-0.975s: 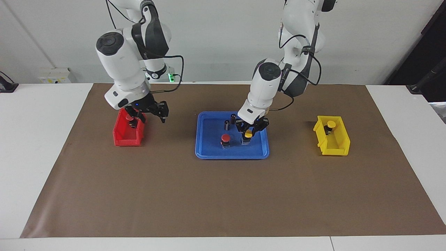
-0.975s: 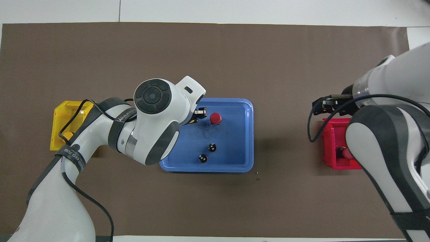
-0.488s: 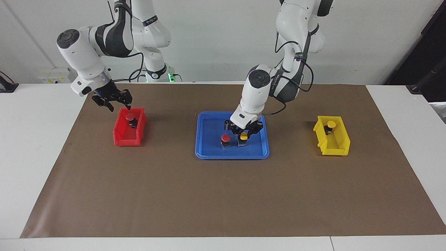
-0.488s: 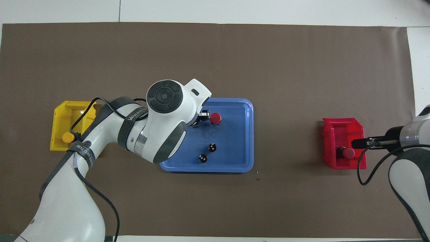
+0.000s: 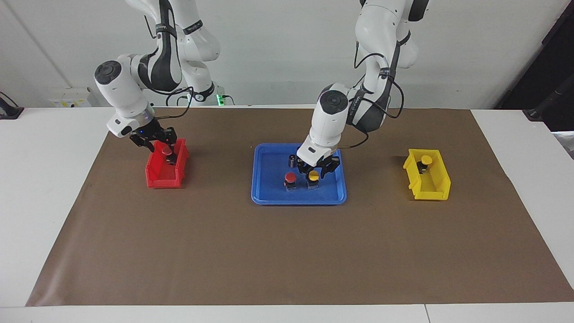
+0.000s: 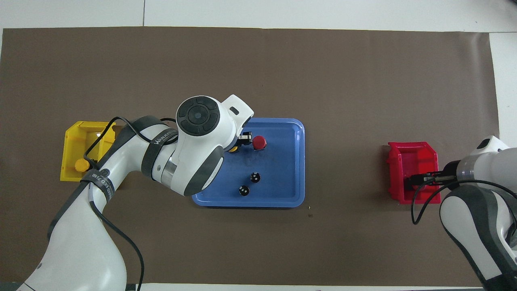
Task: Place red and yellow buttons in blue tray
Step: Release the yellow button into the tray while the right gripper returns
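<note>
The blue tray lies mid-table. In it stand a red button and, beside it, a yellow button. My left gripper is letting go of this yellow button, which rests upright on the tray floor. My right gripper is open, low over the red bin, just above the second red button, which it hides from overhead. The second yellow button sits in the yellow bin.
Two small dark capless cylinders stand in the tray, nearer to the robots than the buttons; one shows in the facing view. A brown mat covers the table.
My left gripper lowered the yellow button onto the tray floor beside the red button. My right gripper swung out past the red bin, then came back down over its button.
</note>
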Controlling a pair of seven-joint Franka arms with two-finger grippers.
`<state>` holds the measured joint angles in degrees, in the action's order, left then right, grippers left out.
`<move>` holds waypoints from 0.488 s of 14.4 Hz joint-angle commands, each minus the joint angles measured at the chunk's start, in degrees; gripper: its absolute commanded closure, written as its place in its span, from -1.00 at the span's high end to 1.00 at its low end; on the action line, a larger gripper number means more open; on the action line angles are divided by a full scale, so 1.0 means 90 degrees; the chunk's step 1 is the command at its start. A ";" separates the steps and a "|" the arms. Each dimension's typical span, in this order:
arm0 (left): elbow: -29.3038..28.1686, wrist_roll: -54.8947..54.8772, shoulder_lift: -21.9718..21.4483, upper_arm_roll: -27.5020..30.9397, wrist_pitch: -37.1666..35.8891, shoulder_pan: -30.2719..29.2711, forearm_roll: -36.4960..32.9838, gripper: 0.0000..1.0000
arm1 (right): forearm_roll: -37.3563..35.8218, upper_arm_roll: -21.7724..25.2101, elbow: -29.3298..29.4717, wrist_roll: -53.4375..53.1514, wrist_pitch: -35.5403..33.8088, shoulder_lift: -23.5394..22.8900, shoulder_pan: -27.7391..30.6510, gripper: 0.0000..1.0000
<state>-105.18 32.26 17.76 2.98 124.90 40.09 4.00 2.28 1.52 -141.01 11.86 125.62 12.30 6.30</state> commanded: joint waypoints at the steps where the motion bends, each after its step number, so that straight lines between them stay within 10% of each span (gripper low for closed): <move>1: 0.0095 0.0048 -0.0039 0.0089 -0.0108 0.0067 -0.0102 0.45 | -0.0058 -0.0061 -0.0113 0.0167 0.0212 -0.0019 0.0072 0.35; 4: 0.0105 -0.0039 -0.0478 0.0157 -0.0595 -0.0079 -0.0102 1.00 | -0.0058 -0.0061 -0.0191 0.0186 0.0309 -0.0039 0.0072 0.21; 7: 0.0007 -0.0496 -0.0936 0.0157 -0.1132 -0.0479 -0.0102 1.00 | -0.0058 -0.0061 -0.0220 0.0196 0.0349 -0.0029 0.0053 0.18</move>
<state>-103.75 30.83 13.14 4.31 118.19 38.00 3.91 2.23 1.35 -141.89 12.02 127.33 11.55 6.29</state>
